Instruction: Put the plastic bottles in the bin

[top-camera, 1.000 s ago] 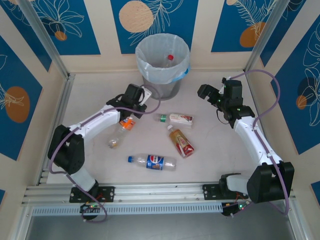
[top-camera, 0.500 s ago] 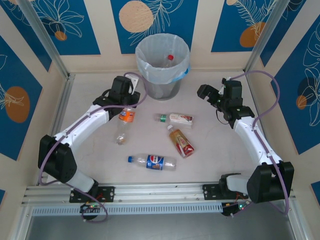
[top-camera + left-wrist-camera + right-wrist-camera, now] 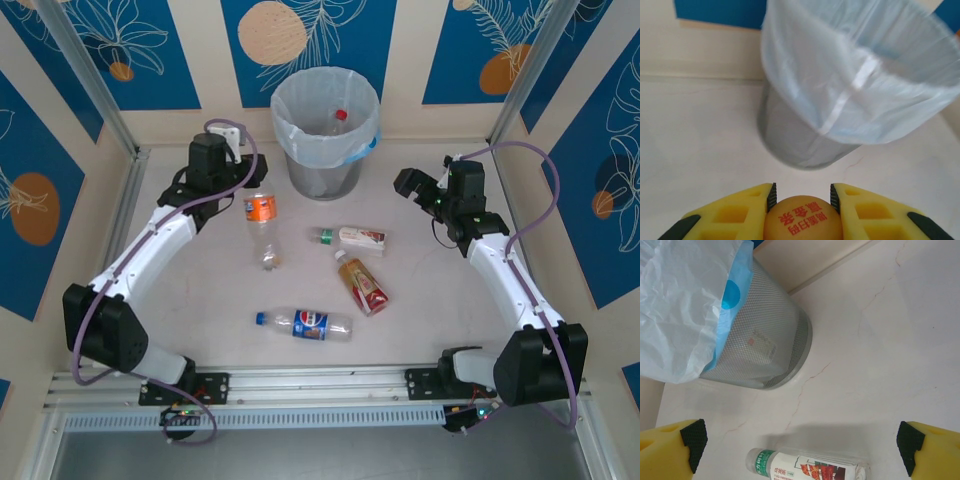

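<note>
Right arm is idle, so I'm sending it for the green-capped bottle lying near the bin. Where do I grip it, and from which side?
Take the green-capped bottle across its labelled middle, from straight above. It lies flat, cap toward the robot's left, so only its sides are free. The open right end effector lines up along its length; probably turn the wrist a quarter first.
</note>
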`<state>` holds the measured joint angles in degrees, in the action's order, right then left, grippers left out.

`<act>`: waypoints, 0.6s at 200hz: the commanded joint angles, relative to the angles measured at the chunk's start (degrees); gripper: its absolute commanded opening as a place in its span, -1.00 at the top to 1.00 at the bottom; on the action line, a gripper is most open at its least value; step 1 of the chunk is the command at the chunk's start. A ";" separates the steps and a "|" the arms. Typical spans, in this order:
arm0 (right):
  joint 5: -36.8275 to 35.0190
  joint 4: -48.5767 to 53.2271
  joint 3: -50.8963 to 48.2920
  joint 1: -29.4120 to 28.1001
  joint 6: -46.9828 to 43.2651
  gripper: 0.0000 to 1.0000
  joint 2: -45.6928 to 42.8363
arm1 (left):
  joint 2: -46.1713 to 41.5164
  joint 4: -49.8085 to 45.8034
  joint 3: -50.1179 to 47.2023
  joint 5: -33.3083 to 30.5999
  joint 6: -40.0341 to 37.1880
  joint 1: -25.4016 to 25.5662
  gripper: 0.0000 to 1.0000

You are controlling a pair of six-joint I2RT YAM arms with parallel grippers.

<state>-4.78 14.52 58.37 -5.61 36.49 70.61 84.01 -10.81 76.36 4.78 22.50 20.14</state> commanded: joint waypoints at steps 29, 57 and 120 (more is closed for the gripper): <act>1.00 -0.81 -1.47 0.16 0.61 -0.99 -1.60 | -1.59 9.55 4.98 8.54 8.84 -0.41 1.00; 0.51 -0.81 -2.27 0.24 0.26 -0.99 -2.40 | -0.18 13.06 8.22 11.22 13.28 -0.50 1.00; 0.37 -0.40 -2.99 0.35 -0.37 -0.99 -3.79 | 9.38 19.25 21.12 12.42 21.13 -0.45 1.00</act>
<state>-4.49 14.35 56.45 -5.58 36.42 68.77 89.43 3.62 92.14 15.55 39.18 20.10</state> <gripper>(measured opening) 0.995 0.301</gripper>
